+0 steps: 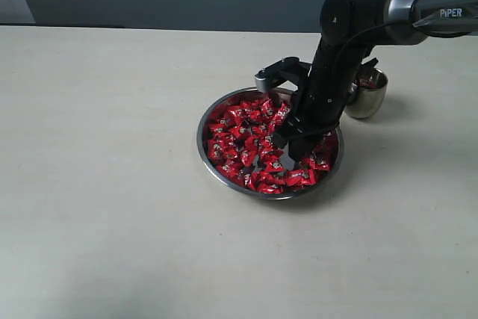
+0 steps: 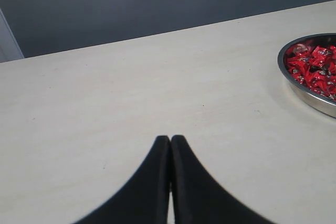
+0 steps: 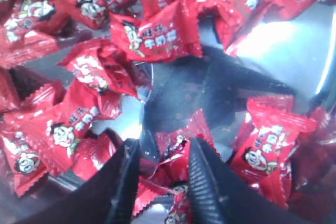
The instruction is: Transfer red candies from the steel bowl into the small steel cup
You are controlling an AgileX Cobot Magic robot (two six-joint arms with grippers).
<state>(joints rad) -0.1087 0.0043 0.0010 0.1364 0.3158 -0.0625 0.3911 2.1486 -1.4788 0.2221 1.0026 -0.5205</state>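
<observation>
Red candies (image 1: 246,136): several dozen (too crowded for an exact count) are heaped in the one steel bowl (image 1: 213,173), which is set on the bench (image 1: 112,184). One small steel cup (image 1: 371,98) is stood near the bowl; red is seen inside it. The right gripper (image 3: 164,156) is lowered into the bowl, jaws parted, with one candy flanked between them. The left gripper (image 2: 170,139) is held over bare bench, jaws pressed together.

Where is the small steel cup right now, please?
In the exterior view, the small steel cup stands at right, just beyond the steel bowl, partly behind the right arm.
</observation>
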